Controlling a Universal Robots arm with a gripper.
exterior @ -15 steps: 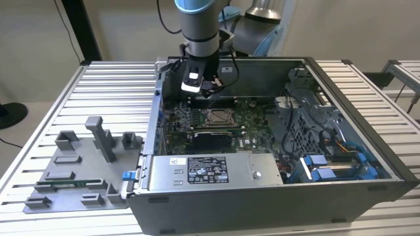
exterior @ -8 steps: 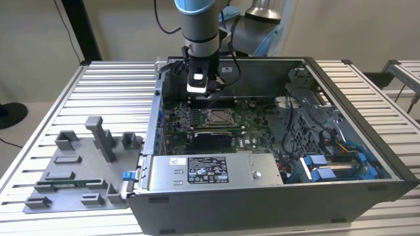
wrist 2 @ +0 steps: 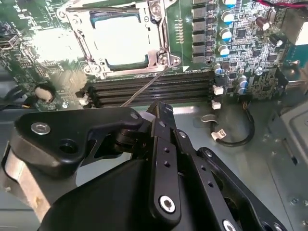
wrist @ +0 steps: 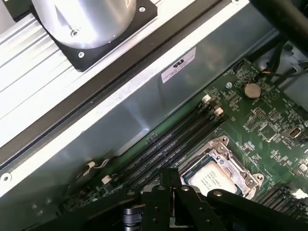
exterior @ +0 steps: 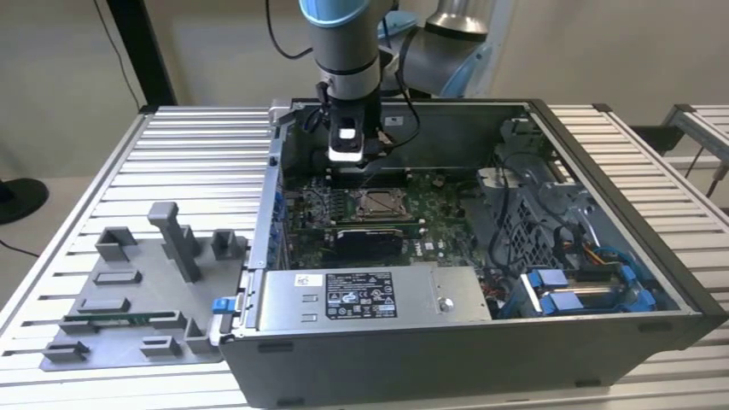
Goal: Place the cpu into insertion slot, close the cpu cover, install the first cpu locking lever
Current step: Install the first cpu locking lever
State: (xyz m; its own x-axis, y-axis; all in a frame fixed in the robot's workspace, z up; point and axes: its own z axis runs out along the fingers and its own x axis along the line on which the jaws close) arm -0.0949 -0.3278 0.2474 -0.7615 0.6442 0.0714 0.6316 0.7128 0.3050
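Already seated, the silvery square cpu (wrist 2: 119,41) lies framed by the cpu cover (wrist 2: 159,36); the gripper (wrist 2: 159,107) hovers nearby, fingers (wrist 2: 163,122) pressed together.

white glare over the cpu (wrist 2: 120,41)

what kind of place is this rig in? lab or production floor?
Probably a robotics lab bench for PC assembly: an open computer case on a slatted aluminium table, a grey fixture tray beside it, and a robot arm reaching into the case.
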